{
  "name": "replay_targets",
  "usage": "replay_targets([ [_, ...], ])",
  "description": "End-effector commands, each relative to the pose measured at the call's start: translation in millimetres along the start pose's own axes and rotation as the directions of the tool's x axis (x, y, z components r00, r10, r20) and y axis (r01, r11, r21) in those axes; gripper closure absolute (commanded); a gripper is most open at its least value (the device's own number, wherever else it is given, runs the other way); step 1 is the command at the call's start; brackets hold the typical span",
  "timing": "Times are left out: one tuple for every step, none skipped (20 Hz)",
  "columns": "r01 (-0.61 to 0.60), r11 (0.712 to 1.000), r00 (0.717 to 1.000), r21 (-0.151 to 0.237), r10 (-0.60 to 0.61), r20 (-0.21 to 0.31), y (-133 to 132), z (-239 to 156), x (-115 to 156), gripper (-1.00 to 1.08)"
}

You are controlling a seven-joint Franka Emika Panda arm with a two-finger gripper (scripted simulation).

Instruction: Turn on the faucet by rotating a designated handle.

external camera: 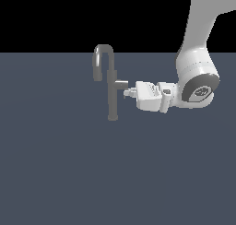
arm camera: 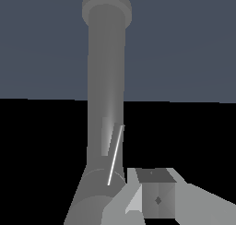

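One faucet [external camera: 111,83] stands upright on the dark grey bench [external camera: 55,164], left of centre in the exterior view. Its straight column carries an inverted-U spout that curls toward the exterior view's left. One handle [external camera: 121,84] — a short stub — juts from the column toward the exterior view's right, about midway up.

One arm [external camera: 198,44] enters to the right of the faucet and lies roughly level with the handle. Its hand [external camera: 127,93] points at the column, fingertips just beside and slightly below the stub's end. Whether they touch it cannot be told.

The exterior view alone shows the spout and the lower part of the arm. The wrist view alone shows the column [arm camera: 107,81] at close range, a thin bright lever pin [arm camera: 115,155] and one finger [arm camera: 154,196] just beside the pin. The second finger is not seen — the hand's spread cannot be told.
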State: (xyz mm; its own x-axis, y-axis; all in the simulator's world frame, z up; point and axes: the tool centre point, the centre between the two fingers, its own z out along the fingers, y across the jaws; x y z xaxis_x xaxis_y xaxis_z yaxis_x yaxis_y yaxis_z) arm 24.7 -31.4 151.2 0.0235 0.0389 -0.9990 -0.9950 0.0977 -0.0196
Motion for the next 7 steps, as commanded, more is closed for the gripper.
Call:
replay_targets([
  [0.004, 0.999, 1.0, 0.043, -0.003, -0.029, -24.0, 4.3, 19.5, 1.08],
  [0.001, 0.999, 1.0, 0.046, 0.0, -0.031, -26.0, 4.4, 22.8, 1.08],
  [-0.002, 0.999, 0.999, 0.049, 0.004, -0.033, -28.1, 4.4, 26.2, 1.08],
  [-0.005, 0.999, 0.999, 0.052, 0.007, -0.035, -30.1, 4.4, 29.5, 1.08],
  [-0.008, 0.998, 0.999, 0.055, 0.01, -0.038, -32.2, 4.4, 32.8, 1.08],
  [-0.011, 0.998, 0.999, 0.057, 0.013, -0.04, -34.2, 4.4, 36.1, 1.08],
  [-0.011, 0.998, 0.999, 0.057, 0.013, -0.04, -34.2, 4.4, 36.1, 1.08],
])
